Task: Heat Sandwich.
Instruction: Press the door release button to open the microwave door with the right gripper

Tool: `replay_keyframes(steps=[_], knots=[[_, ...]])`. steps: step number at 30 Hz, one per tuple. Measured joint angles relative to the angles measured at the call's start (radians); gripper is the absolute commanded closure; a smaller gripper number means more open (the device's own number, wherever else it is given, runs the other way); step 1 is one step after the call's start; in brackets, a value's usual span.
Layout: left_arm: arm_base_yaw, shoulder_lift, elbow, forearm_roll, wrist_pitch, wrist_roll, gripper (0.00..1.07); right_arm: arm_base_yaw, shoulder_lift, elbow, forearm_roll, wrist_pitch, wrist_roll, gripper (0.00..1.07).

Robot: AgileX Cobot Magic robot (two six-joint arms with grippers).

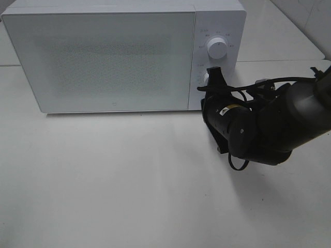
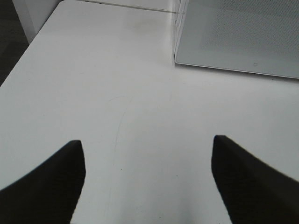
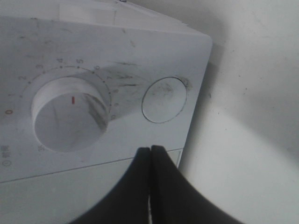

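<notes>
The sandwich is out of view in every frame. A white microwave (image 1: 108, 59) stands at the back of the table with its door closed. My right gripper (image 1: 213, 72) is shut and empty, its tips at the control panel just below the upper dial (image 1: 216, 49). In the right wrist view the shut gripper (image 3: 150, 151) points at the panel between a numbered dial (image 3: 70, 116) and a round button (image 3: 163, 99); I cannot tell if it touches. My left gripper (image 2: 148, 140) hangs open over bare table, with nothing between its dark fingers (image 2: 56, 186).
The white table (image 1: 129, 181) spreads in front of the microwave, whose lower front corner (image 2: 243, 37) shows in the left wrist view. The table's left edge (image 2: 28, 51) lies well away from my left gripper. My right arm (image 1: 279, 121) reaches in from the right.
</notes>
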Motion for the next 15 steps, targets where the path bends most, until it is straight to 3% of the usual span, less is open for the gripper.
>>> replay_keyframes(steps=[15], knots=[[0.0,0.0,0.0,0.0,0.0,0.0,0.35,-0.007,0.107,-0.103,0.096,0.025,-0.007,1.07]])
